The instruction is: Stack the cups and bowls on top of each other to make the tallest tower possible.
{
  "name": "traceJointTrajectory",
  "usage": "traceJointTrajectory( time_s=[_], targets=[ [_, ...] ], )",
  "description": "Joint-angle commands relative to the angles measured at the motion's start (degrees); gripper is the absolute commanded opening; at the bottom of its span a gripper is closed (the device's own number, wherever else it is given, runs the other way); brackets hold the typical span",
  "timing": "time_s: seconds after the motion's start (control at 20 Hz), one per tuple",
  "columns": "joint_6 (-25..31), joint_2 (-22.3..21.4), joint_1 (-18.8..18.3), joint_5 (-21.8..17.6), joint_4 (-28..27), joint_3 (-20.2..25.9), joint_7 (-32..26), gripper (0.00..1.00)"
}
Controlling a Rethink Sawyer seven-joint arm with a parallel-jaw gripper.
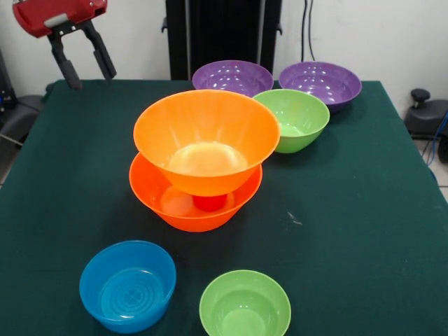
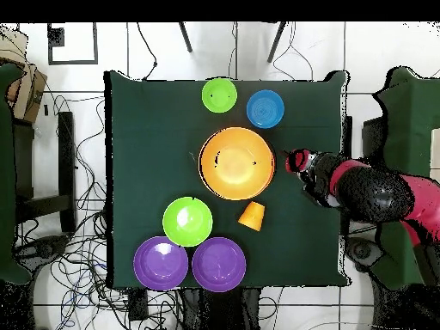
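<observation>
A: From the front we have the tower [image 1: 203, 164] mid-table: a glossy orange bowl [image 1: 168, 199] as base, a red cup [image 1: 210, 203] standing inside it, and a second large orange bowl [image 1: 206, 140] perched on that cup, tilted a little.

B: And we see the gripper [image 1: 87, 70] up at the top left, above the table's left side, its two black fingers spread apart, nothing between them.

A: Behind the tower sit two purple bowls [image 1: 233, 77] side by side, a medium green bowl [image 1: 294, 119] just in front of them. Nearest us, a blue bowl [image 1: 127, 285] and a small green bowl [image 1: 245, 304].

B: Overhead now. We look straight into the top orange bowl [image 2: 236, 162], centre of the green table [image 2: 146, 155]. An orange cup [image 2: 252, 216] lies just below it, apart from the stack.

A: The arm [image 2: 369, 193] reaches in from the right edge.
</observation>
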Motion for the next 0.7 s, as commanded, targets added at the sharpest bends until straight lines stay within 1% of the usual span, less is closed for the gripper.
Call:
traceJointTrajectory(
  time_s=[0.05,0.1,0.25,0.4,0.55,0.65,0.7],
  targets=[
    [4.7,3.2,4.1,-6.5,-5.0,-3.8,-15.8,1.0],
    [3.5,3.1,4.6,-7.7,-5.6,-4.1,-15.6,1.0],
    [3.3,2.2,6.9,-9.6,-8.4,-5.5,-14.7,1.0],
    [3.5,2.7,8.7,-11.1,-10.9,-6.5,-14.2,1.0],
    [4.2,1.9,11.2,-13.6,-13.4,-8.4,-12.9,1.0],
    [4.2,0.9,12.4,-15.2,-13.9,-9.7,-11.8,1.0],
    [3.9,0.5,12.4,-15.6,-13.6,-9.8,-11.9,1.0]
  ],
)
